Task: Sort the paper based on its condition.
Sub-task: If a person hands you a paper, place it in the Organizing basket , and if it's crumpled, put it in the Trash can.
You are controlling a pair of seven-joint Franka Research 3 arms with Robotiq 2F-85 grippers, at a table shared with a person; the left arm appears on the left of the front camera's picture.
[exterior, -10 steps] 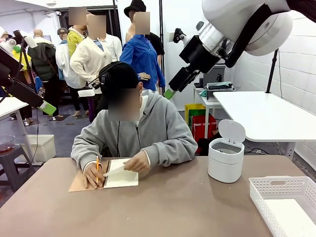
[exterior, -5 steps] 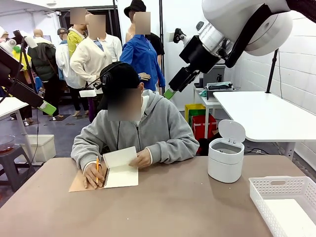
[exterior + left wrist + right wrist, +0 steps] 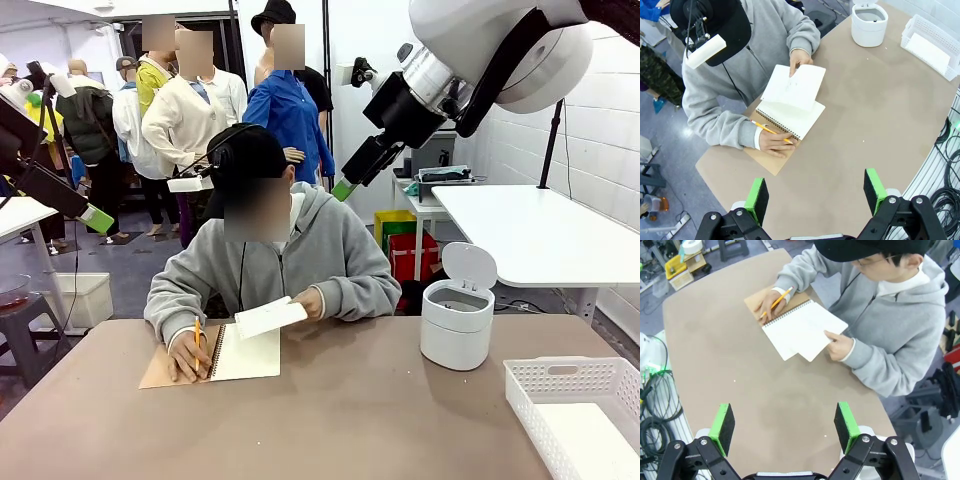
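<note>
Sorting looks barely begun: a person's hand [image 3: 312,303] holds a smooth sheet of paper [image 3: 270,316] above the notebook [image 3: 245,355] at the desk's eleven o'clock. Left gripper [image 3: 815,177] and right gripper [image 3: 784,407] hover high, jaws apart, empty.

White right arm [image 3: 500,45], black right gripper [image 3: 785,424] with green pads [image 3: 724,421]; person [image 3: 300,275] wears grey hoodie [image 3: 335,255], black cap [image 3: 240,155].

One brown-covered spiral notebook [image 3: 246,354], one lifted white paper sheet [image 3: 270,316], one orange pencil [image 3: 197,334], one white lidded bin [image 3: 457,325], one white plastic basket [image 3: 565,378] holding perhaps one flat sheet [image 3: 926,51].
</note>
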